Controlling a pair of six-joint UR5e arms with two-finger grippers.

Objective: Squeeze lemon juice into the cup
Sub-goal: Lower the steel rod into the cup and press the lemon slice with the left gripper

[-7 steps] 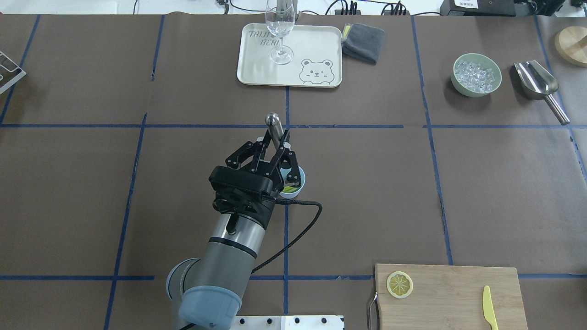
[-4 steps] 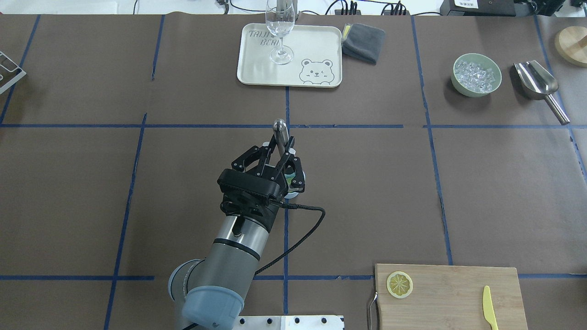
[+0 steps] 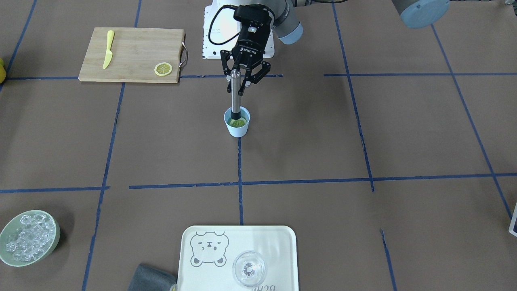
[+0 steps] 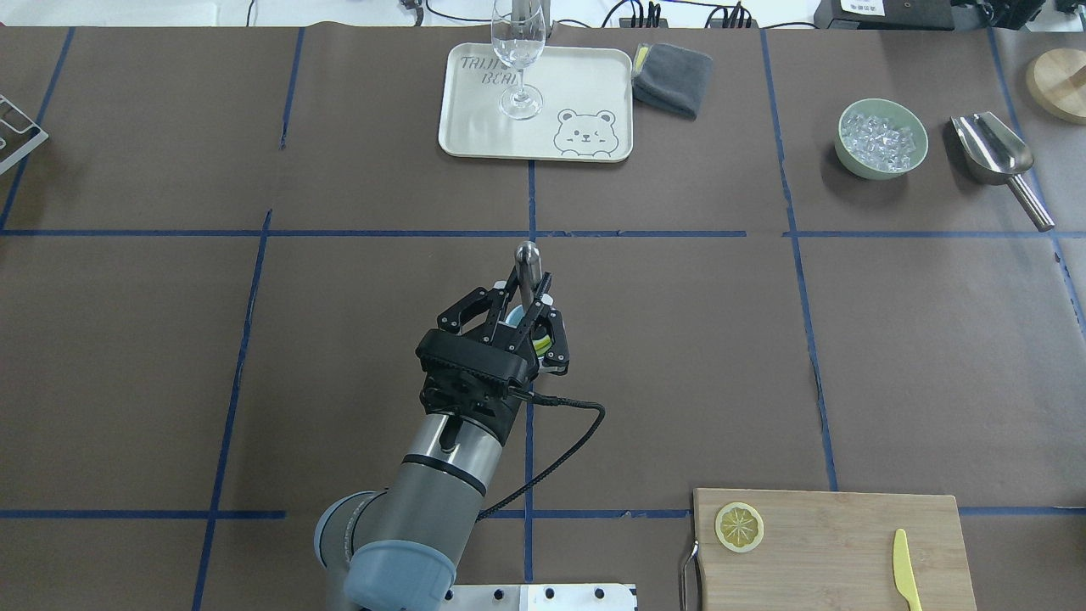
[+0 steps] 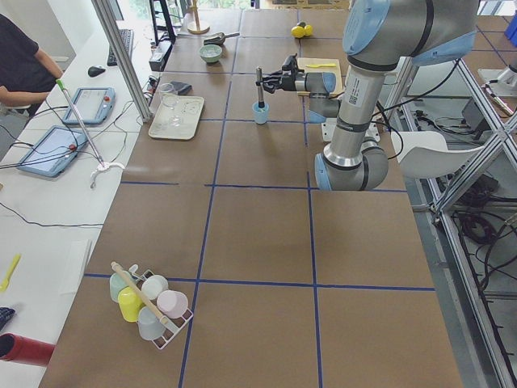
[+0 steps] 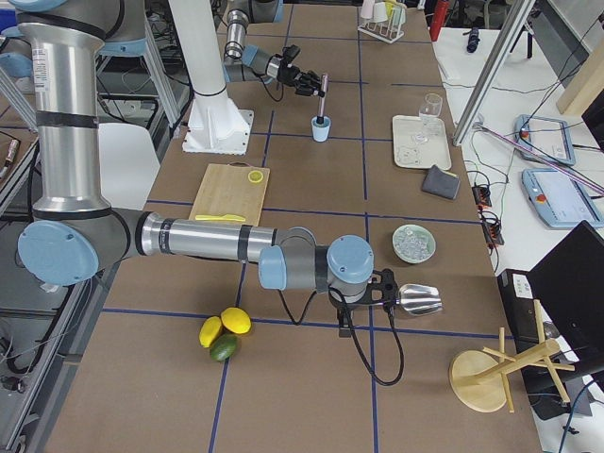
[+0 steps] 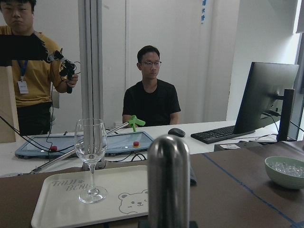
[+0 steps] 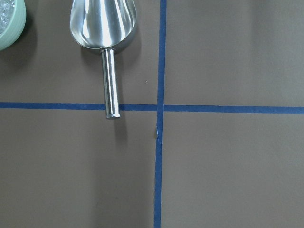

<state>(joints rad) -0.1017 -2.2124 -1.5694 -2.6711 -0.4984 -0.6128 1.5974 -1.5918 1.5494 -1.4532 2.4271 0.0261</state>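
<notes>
The light-blue cup (image 3: 237, 127) stands at mid-table with a lemon slice (image 3: 238, 122) inside it. My left gripper (image 3: 239, 85) is shut on a steel muddler (image 3: 235, 95), which stands nearly upright with its black tip just at the cup's mouth, above the slice. From overhead the left gripper (image 4: 528, 293) covers most of the cup (image 4: 515, 316). A second lemon slice (image 4: 739, 526) lies on the cutting board (image 4: 848, 543). My right gripper (image 6: 385, 286) shows only in the exterior right view, beside the scoop; it is open.
A tray (image 4: 585, 85) with a stemmed glass (image 4: 519, 51) and a grey cloth (image 4: 674, 78) lie at the far edge. A green bowl of ice (image 4: 882, 138) and a steel scoop (image 4: 993, 153) are far right. A yellow knife (image 4: 906, 568) lies on the board.
My left gripper has moved down and slightly back toward the robot with the muddler. The gripper now covers more of the cup.
</notes>
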